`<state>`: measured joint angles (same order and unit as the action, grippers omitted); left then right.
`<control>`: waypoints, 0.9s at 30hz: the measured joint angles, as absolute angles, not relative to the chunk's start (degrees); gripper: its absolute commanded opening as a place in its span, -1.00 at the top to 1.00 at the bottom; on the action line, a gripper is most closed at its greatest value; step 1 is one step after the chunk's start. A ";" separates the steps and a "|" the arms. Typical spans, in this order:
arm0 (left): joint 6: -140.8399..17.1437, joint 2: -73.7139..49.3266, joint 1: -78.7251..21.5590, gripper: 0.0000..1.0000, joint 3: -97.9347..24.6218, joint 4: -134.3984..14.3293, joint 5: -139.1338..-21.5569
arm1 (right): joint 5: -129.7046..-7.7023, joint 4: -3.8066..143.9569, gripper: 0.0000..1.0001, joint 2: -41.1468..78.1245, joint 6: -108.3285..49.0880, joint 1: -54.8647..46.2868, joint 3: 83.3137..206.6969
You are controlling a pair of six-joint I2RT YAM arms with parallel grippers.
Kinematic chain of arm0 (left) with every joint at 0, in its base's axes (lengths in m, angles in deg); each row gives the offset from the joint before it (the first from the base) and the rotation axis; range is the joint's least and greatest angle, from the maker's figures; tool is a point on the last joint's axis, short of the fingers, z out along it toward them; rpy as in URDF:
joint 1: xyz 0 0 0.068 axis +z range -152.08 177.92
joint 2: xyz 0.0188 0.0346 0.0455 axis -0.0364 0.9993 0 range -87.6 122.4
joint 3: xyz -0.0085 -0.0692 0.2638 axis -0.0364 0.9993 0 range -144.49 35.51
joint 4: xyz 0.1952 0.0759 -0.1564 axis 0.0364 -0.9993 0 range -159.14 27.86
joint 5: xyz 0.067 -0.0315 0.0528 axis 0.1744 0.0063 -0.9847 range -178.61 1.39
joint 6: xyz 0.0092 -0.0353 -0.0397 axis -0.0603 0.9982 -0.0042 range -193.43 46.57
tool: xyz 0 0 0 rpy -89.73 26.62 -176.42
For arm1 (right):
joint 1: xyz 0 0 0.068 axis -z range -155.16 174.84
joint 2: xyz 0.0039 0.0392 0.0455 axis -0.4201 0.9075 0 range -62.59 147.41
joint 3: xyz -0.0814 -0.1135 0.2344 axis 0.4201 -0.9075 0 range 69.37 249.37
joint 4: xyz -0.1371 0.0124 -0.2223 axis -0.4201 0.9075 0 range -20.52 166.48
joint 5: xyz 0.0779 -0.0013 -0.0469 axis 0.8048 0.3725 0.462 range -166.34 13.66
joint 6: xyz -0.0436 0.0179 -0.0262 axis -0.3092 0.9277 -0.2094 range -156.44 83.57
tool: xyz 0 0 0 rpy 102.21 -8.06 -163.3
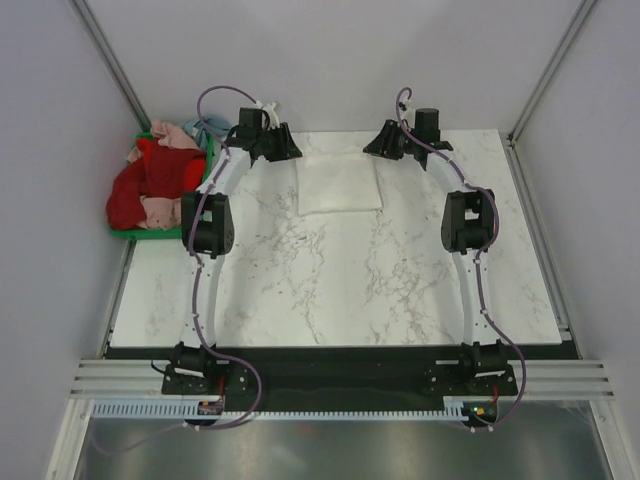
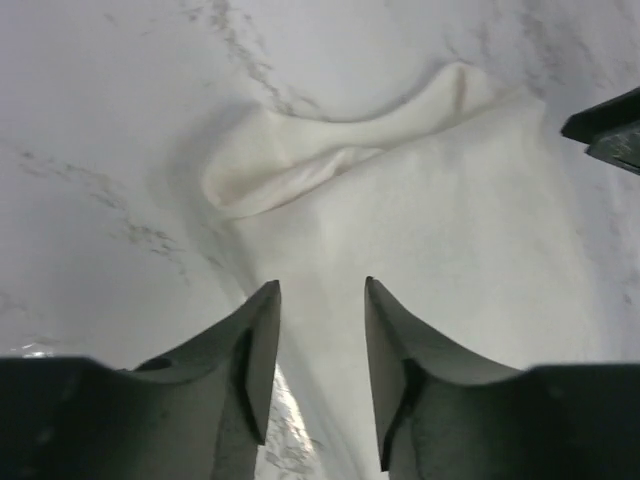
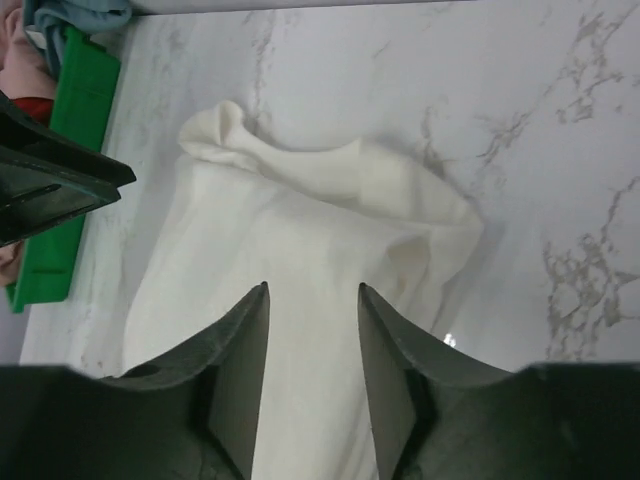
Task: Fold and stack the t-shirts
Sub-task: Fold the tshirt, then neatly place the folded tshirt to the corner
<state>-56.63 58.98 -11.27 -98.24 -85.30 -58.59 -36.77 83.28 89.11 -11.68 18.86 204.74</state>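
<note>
A cream-white t-shirt (image 1: 340, 184) lies folded into a small rectangle at the far middle of the marble table. My left gripper (image 1: 290, 152) hovers at its far left corner and my right gripper (image 1: 373, 149) at its far right corner. In the left wrist view the left gripper (image 2: 321, 285) is open above the cream-white t-shirt (image 2: 430, 230), gripping nothing. The right gripper (image 3: 312, 288) is likewise open over the cream-white t-shirt (image 3: 300, 225), whose far edge is bunched. Red, pink and pale blue t-shirts (image 1: 155, 180) are heaped at the far left.
A green plastic crate (image 1: 160, 233) under the heap sits at the table's far left edge, and it shows as the green crate (image 3: 70, 150) in the right wrist view. Grey walls close in the table at the back and sides. Both arm bases are at the near edge.
</note>
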 measured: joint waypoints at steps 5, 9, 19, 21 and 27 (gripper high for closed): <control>-60.00 59.73 -12.35 -0.26 -97.26 -84.75 -68.38 | -38.43 81.75 -0.16 92.84 -12.67 19.38 207.36; -63.78 50.90 -14.44 -0.25 -89.63 -86.19 -73.60 | -38.70 80.22 -0.29 87.27 -13.93 20.19 202.47; -70.64 33.52 -17.53 -0.13 -82.20 -92.97 -57.01 | -32.42 80.24 -0.57 77.30 -14.81 24.08 188.68; -71.71 33.41 -17.53 -0.12 -80.01 -94.30 -53.10 | -31.40 82.26 -0.60 77.54 -15.31 24.13 186.78; -73.59 38.48 -17.48 -0.13 -76.76 -99.00 -48.97 | -29.49 84.99 -0.62 79.55 -16.10 23.30 185.90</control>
<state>-73.59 38.48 -17.48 -76.76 -99.00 -48.97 -29.49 84.99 79.55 -16.10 23.30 185.90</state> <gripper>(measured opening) 0.564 0.808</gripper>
